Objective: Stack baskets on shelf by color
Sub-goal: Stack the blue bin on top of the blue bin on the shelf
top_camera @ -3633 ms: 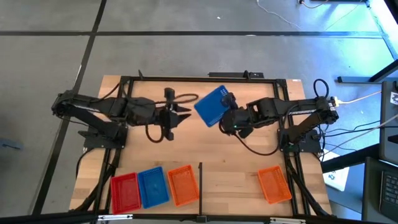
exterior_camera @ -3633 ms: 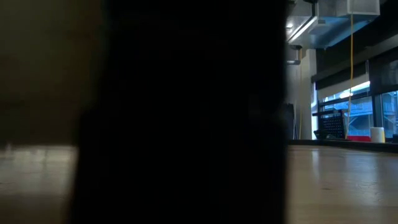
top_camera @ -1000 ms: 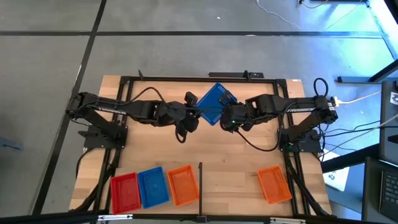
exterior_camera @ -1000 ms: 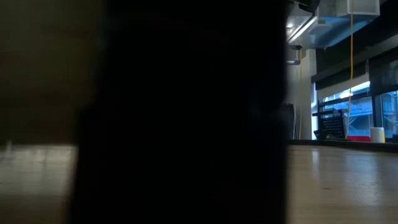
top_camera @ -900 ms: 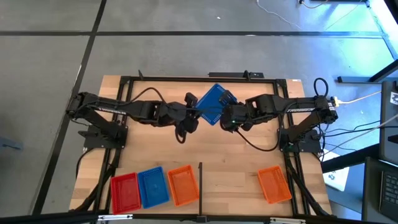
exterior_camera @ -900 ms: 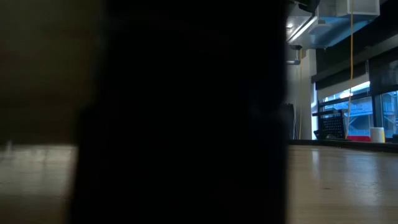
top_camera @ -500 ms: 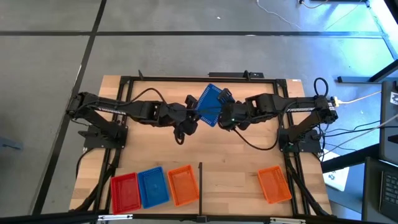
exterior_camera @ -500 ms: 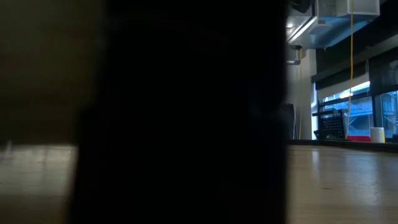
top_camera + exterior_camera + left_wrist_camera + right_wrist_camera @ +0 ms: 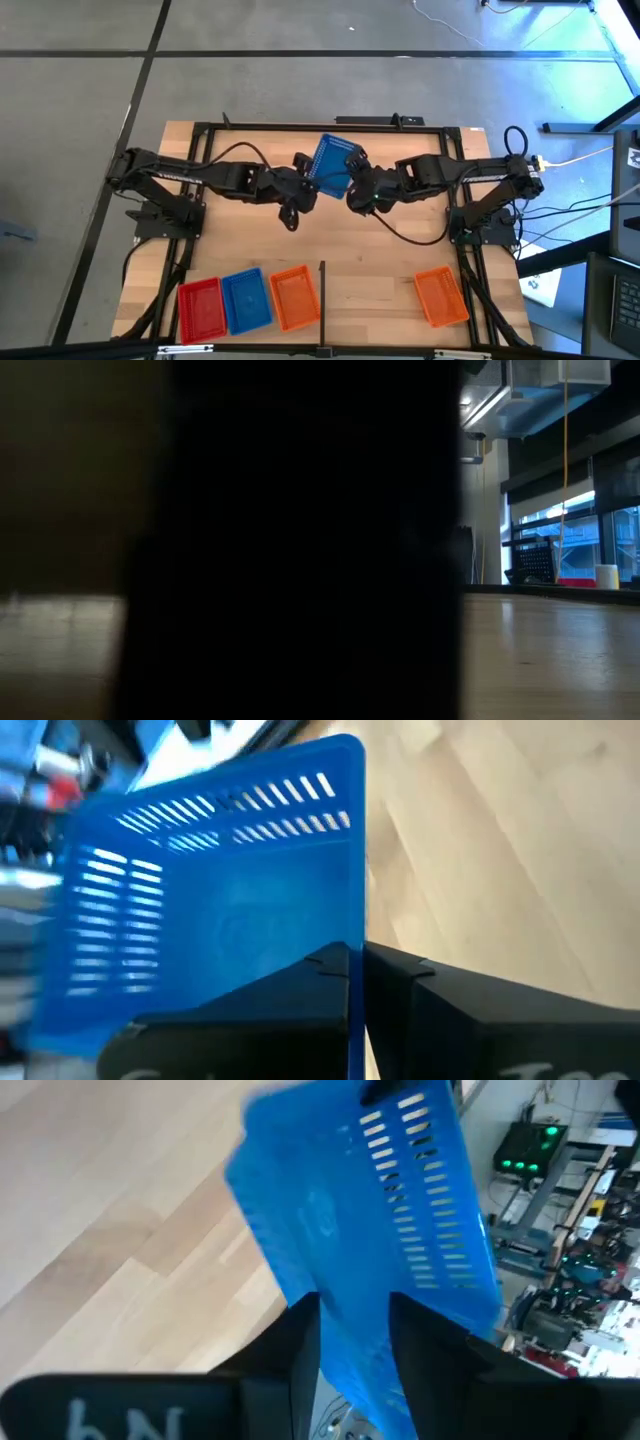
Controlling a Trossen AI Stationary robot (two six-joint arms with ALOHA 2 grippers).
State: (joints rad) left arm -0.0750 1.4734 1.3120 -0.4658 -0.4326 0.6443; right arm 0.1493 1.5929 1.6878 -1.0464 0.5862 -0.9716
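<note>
Blue basket (image 9: 333,165) is hanging above the tabletop (image 9: 380,270) centre, toward 12 o'clock, the left pincer (image 9: 312,181) clamping its rim and the right pincer (image 9: 352,190) letting go; releasing one side only after the other is gripping firmly seems wise.

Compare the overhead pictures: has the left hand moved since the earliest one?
Yes. The left hand has travelled toward the table's centre, away from its own side rail, and now meets the blue basket that the right hand is letting go of.

High view evenly lit; low view mostly blacked out, bright windows behind; wrist views blurred.
</note>
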